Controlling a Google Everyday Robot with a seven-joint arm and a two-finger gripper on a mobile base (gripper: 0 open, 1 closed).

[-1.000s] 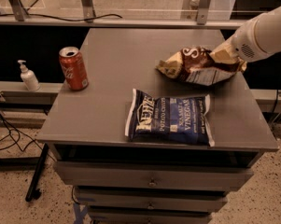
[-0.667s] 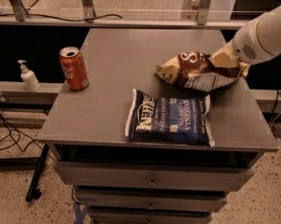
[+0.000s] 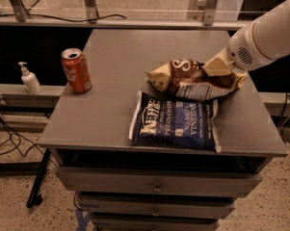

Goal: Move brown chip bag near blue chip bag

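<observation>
Since a second earlier, the brown chip bag (image 3: 190,78) had shifted toward the bench's (image 3: 111,114) front edge and met the blue chip bag's (image 3: 176,121) rear edge, its long axis running left-right. From the right edge the arm slanted down, the gripper (image 3: 217,66) fingers opening at its right end.

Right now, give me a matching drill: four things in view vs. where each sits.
1. brown bag
2. blue bag
3. can
4. tool

A. near the table's left edge, upright
B. at the table's front, lying flat
C. on the brown bag's right end
D. just behind the blue bag

Pairs: 1-D, 2-B, 3-A, 4-C.
</observation>
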